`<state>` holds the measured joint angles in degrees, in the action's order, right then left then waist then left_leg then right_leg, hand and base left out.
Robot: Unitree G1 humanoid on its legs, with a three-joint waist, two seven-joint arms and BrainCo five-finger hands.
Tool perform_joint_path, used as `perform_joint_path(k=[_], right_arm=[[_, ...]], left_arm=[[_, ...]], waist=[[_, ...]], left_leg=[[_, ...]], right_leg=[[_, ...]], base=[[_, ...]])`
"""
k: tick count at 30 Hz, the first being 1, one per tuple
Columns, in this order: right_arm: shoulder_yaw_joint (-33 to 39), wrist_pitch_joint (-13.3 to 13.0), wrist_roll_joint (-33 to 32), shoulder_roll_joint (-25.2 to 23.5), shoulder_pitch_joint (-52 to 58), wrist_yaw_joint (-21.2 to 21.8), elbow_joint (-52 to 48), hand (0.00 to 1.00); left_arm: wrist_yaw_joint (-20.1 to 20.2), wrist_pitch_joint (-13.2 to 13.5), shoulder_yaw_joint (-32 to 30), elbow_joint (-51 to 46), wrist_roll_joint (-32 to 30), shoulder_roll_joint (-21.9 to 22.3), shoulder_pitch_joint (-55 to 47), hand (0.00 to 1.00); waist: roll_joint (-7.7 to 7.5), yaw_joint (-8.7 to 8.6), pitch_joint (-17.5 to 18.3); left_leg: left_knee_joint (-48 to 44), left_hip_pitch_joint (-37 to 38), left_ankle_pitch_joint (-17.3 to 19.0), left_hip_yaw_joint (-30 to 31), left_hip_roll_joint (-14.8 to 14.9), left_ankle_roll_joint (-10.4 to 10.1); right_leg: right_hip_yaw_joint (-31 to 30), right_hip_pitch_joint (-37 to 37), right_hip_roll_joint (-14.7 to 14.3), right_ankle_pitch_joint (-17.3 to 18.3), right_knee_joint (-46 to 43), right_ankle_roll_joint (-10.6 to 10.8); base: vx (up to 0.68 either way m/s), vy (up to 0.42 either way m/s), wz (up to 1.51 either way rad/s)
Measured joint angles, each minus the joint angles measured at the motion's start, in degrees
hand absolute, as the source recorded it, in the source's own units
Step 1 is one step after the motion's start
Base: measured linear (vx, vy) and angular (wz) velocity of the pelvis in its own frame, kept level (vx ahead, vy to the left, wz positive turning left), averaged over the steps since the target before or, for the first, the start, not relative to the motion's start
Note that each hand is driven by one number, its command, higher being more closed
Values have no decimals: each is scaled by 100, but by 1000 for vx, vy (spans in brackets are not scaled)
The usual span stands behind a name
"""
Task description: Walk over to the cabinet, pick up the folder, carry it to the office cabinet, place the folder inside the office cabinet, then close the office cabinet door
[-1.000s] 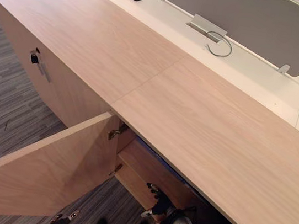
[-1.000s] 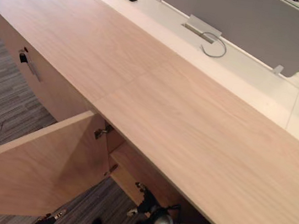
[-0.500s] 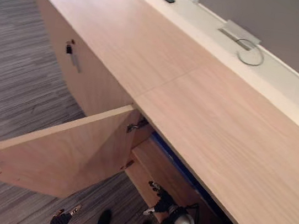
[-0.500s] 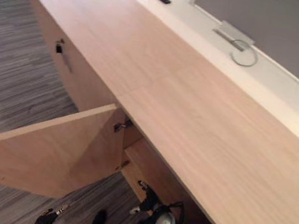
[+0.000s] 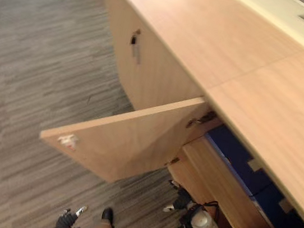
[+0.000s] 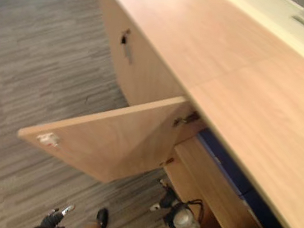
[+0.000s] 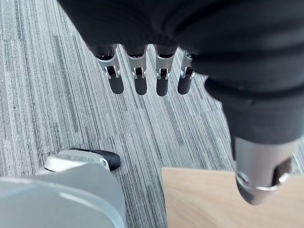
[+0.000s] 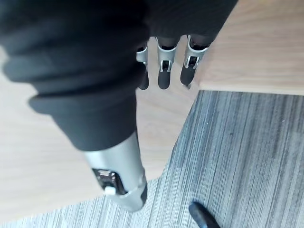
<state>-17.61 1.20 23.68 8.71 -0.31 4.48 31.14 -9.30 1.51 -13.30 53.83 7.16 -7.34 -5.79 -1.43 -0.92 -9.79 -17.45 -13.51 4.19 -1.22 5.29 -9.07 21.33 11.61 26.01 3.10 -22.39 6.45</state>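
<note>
Left eye view: blue folder (image 5: 235, 155) shelved inside office cabinet (image 5: 230, 40); left hand (image 7: 161, 81) and right hand (image 8: 164, 73) slack, empty. Stiff door (image 5: 131, 142), probably light-swinging; push near left free edge.

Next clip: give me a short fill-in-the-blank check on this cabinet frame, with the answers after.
The door of the cabinet stands ____.
Inside the cabinet lies a folder whose colour is ____.
The left hand and the right hand have straight fingers and hold ____.
Missing words: open; blue; nothing.
</note>
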Motion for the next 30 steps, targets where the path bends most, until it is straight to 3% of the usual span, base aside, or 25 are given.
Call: perform_joint_path(k=[3, 5, 7, 12, 18, 30], right_arm=[[3, -21, -6, -79, -13, -7, -23, 0], [8, -20, -3, -25, -14, -13, -59, 0], [10, -12, -2, 10, 73, -14, -55, 0], [24, 7, -1, 30, 155, -22, -55, 0], [47, 8, 1, -14, 258, -22, -55, 0], [51, 7, 0, -35, 227, -50, 13, 0]], left_arm=[[-45, 2, -18, -27, 12, -81, -126, 0], [-45, 0, -81, -33, 12, -53, -199, 0], [-40, -5, -79, -33, 2, 83, -252, 0], [-30, -17, -102, -37, -39, 169, -235, 0], [-29, -24, -19, -51, -44, 184, -164, 0], [-30, -21, 39, -43, -42, 172, -136, 0]], waist=[[14, 33, -6], [12, 31, -12], [40, -15, -31], [84, -36, -76], [109, -67, -65], [102, -92, -66]], left_leg=[[17, 64, -20, 104, -7, 70], [126, 40, -70, 140, 102, 24], [465, 83, -197, 66, 253, -29], [1452, 386, -671, -139, 524, -121], [1955, 667, -1219, -180, 532, -196], [2196, 862, -1352, -221, 522, -197]], right_leg=[[65, -285, -59, -49, 226, 111], [109, -275, -174, 0, 301, 385], [199, -232, -293, 85, 309, 425], [207, -54, -529, 141, 291, 338], [223, -63, -499, 221, 92, 318], [206, -146, -500, 225, 159, 326]], base=[[-114, 37, 18], [-159, -78, 0], [-146, -129, 10], [-27, -126, 1], [102, -18, 3], [56, 12, 1]])
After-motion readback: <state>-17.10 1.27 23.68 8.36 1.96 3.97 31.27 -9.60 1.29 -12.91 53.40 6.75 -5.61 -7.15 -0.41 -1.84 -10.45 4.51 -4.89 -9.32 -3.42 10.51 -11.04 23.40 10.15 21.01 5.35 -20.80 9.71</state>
